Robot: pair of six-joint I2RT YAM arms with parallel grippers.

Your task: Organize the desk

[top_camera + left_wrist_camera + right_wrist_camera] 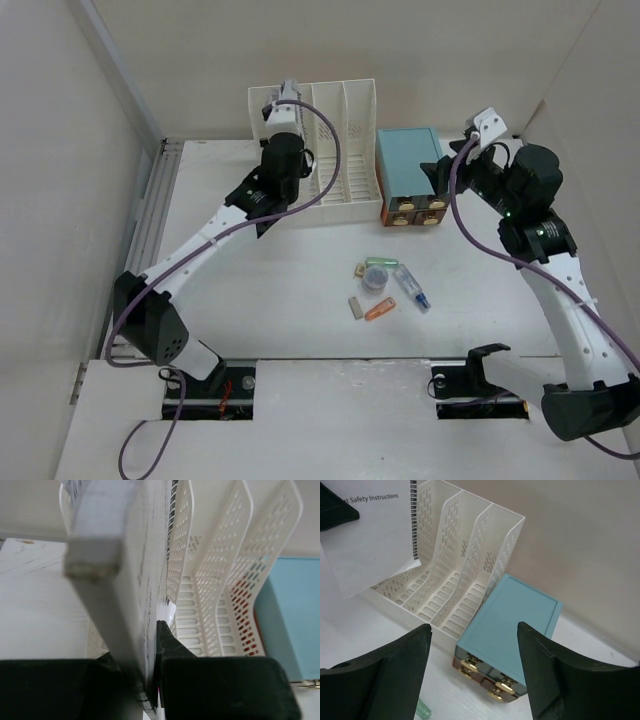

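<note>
Filing seems in hand — the left gripper [152, 645], clamped on a white printed paper booklet [370, 540] at the left half of the white slotted plastic rack [455, 580] on the far side of the flat white desk [300, 320], should next lower and release it; the right gripper [474, 630] gapes empty.

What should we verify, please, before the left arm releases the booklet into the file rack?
1. Left fingers gripping the booklet: ok, shut on its edge.
2. Booklet lined up with the file rack: ok, it stands at the second slot from the left in the top view.
3. Booklet resting on the slot floor: cannot tell, its far end is hidden.
4. Right fingers clear of the rack: ok, open, hovering by the drawer box.
5. Desk tidy: not ok, small items lie loose in the middle.
</note>
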